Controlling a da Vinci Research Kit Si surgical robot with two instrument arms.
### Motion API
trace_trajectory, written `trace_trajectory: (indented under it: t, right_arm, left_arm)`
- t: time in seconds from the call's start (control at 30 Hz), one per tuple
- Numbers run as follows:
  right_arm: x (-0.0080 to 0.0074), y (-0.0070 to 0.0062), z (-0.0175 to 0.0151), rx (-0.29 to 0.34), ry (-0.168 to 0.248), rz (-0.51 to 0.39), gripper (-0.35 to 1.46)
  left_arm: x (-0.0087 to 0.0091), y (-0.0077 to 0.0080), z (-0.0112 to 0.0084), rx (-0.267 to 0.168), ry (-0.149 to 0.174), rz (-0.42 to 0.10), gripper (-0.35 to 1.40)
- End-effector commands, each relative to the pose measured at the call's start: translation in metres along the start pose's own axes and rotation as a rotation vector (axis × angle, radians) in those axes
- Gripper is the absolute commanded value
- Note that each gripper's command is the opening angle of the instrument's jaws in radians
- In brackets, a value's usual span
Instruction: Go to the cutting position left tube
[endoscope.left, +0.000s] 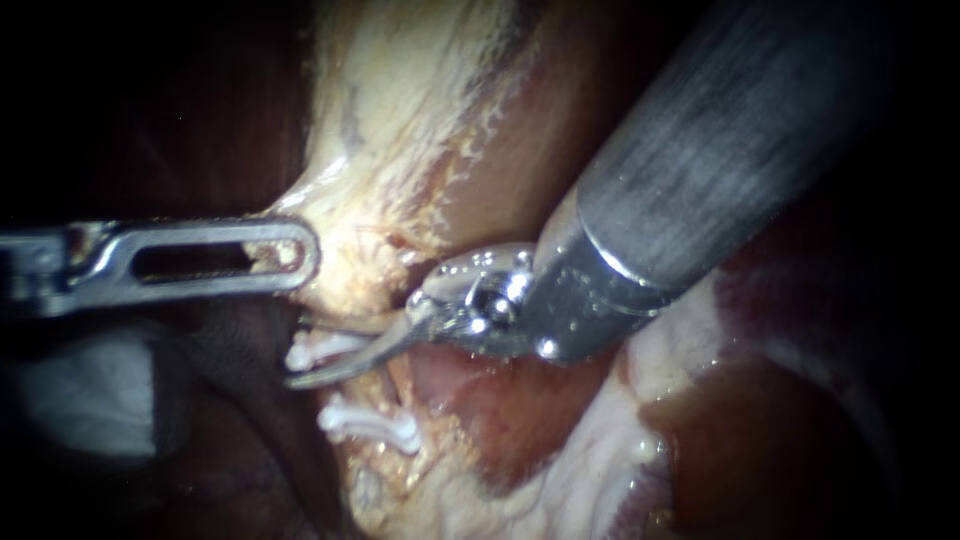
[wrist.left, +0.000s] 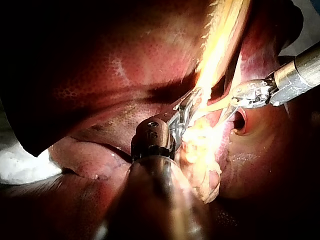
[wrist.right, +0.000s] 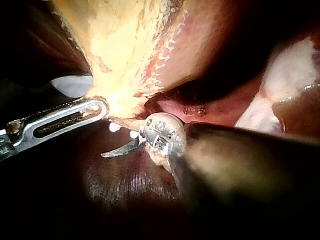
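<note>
Though fat hides much of it, the tube (endoscope.left: 385, 385) shows as a short pale strand running down from the pale tissue (endoscope.left: 400, 170), between an upper clip (endoscope.left: 312, 350) and a lower clip (endoscope.left: 372, 425). I take this for the left tube, but the endoscope view does not make that certain.

The right instrument (endoscope.left: 335, 360) comes in from the upper right. Its thin, curved metal blades reach across the strand on either side of the upper clip, with a gap showing between them. They are parted and hold nothing, and I cannot tell whether either blade touches the tube.

The left instrument (endoscope.left: 295, 255) has long, flat, slotted jaws. They are closed on the edge of the pale tissue just above the clips and hold it out to the side.

The tube looks soft, wet and slippery, very light, and easy to tear. It should give way to a blade rather than resist, and it will slide unless the left instrument's pull holds it taut. It should not be grasped bare. The safe purchase is the fatty tissue beside it, and the blades belong on the open stretch, clear of both clips.

The clips are white, smooth, stiff bars with rounded ends that lie across the strand. The fat is yellowish, ragged and glistening. The liver (endoscope.left: 760, 470) is dark red, smooth and moist.
</note>
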Motion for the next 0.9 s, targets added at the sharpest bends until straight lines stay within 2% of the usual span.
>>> trace_trajectory:
  t: [0.03, 0.63, 0.9]
  right_arm:
    - [0.0000, 0.0000, 0.0000, 0.000, 0.000, 0.000, 1.41]
    - [-0.0002, -0.0001, -0.0001, -0.002, 0.000, -0.001, 1.41]
    - [-0.0003, -0.0012, -0.0012, -0.003, 0.000, -0.002, 1.41]
  left_arm:
    - [0.0000, 0.0000, 0.0000, 0.001, 0.000, 0.000, -0.35]
    - [0.0000, 0.0001, -0.0002, -0.001, -0.001, 0.000, -0.35]
    - [-0.0002, 0.0004, -0.0008, -0.006, -0.005, 0.000, -0.35]
